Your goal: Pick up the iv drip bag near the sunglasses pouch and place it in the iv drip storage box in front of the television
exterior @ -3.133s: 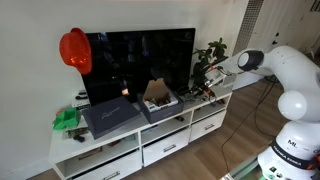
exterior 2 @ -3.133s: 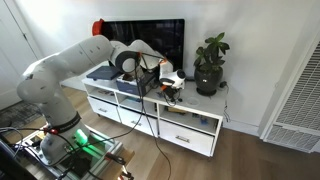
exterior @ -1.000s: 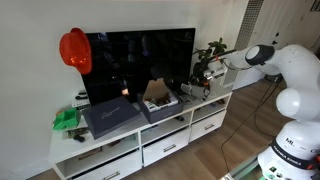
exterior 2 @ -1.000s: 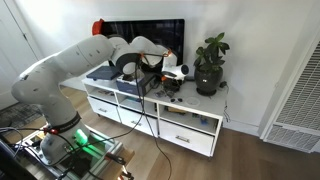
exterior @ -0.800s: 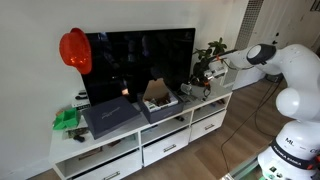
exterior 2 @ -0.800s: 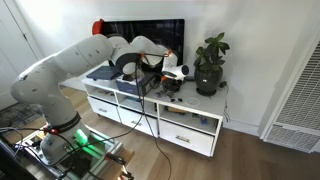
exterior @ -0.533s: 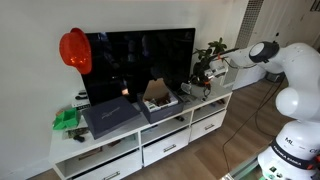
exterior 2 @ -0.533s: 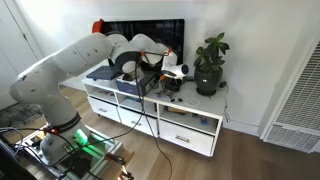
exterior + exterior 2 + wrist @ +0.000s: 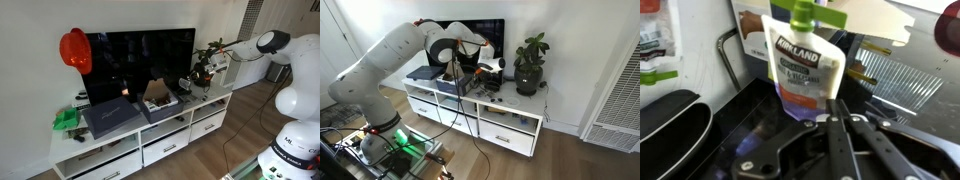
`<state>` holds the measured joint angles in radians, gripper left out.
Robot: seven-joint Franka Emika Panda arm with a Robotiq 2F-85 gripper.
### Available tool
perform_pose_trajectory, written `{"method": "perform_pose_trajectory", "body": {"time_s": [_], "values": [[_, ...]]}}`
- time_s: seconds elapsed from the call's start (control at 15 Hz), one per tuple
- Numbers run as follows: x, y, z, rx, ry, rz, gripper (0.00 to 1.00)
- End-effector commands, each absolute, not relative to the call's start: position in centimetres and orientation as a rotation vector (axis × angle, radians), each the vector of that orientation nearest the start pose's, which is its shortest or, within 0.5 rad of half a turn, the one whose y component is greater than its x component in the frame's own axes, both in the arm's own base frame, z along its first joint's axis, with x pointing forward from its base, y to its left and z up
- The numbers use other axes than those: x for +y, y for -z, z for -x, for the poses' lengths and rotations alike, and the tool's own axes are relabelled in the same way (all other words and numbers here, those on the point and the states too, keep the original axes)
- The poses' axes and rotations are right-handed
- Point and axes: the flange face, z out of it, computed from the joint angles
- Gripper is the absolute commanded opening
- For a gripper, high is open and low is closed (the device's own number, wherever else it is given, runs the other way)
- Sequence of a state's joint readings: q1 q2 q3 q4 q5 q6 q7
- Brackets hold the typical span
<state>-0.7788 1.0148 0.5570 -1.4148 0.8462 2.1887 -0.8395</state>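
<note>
The jaws are clamped on the lower edge of the bag, a white pouch with a green cap that fills the upper middle of the wrist view. The gripper comes in from the bottom of that frame. In both exterior views the bag hangs in the air above the surface, clear of the plant. It is close to the box, which sits open in front of the television at the middle of the frame.

The hold is on one edge only and the bag looks limp, so a quick swing could let it slip or flop out. The leaves are farther off, but a careless sideways sweep could snag them or tip the pot. The box's raised flap could catch the bag and leave it draped over the rim, and the screen stands right behind.

Count: one bag in the jaws, one box, one television, one plant, one flat dark case, one red helmet.
</note>
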Motion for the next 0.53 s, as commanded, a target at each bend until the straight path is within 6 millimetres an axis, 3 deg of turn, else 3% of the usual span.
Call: {"method": "perform_pose_trajectory", "body": {"time_s": [0.0, 0.47], "values": [[-18.7, -20.0, -67.2, 0.148, 0.474, 2.033, 0.01], [-10.6, -25.0, -67.4, 0.016, 0.399, 2.08, 0.0]]}}
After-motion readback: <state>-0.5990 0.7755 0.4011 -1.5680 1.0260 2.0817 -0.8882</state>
